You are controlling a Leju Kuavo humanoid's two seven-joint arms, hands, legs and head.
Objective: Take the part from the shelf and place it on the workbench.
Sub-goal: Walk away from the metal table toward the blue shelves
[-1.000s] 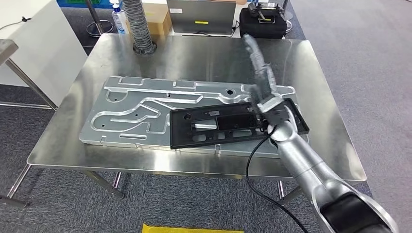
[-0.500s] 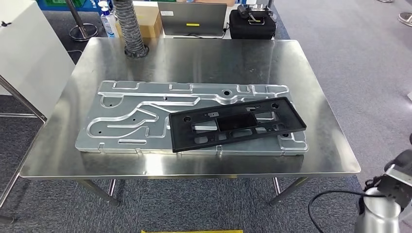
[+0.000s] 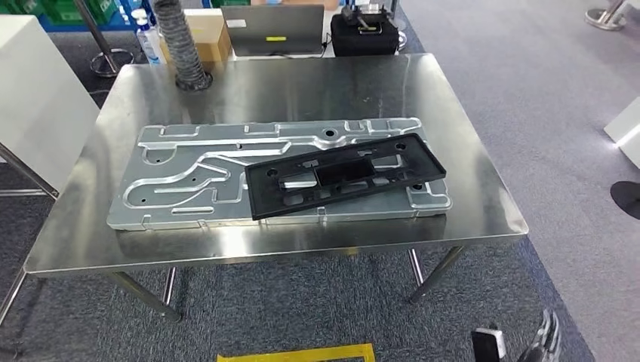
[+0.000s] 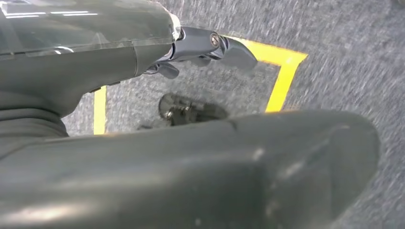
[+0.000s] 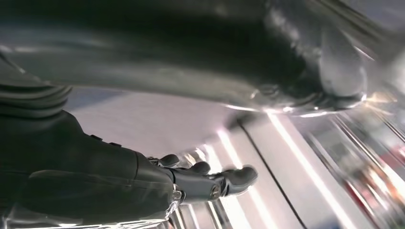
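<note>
The black plastic frame part lies flat on the workbench, resting at a slant across the right half of a large machined aluminium plate. Nothing touches it. My right hand is lowered beside my body; its dark fingers stretch out with nothing in them, against a blurred bright background. Its tip peeks into the head view at the lower right corner. My left hand hangs over grey carpet, fingers apart and holding nothing.
A ribbed grey hose, a cardboard box, a laptop and a black case stand along the far edge. A white cabinet is at the left. Yellow floor tape marks the carpet before the bench.
My right arm has let go of the black part and dropped from the bench to the lower right. The camera has shifted; the part lies still on the plate.
</note>
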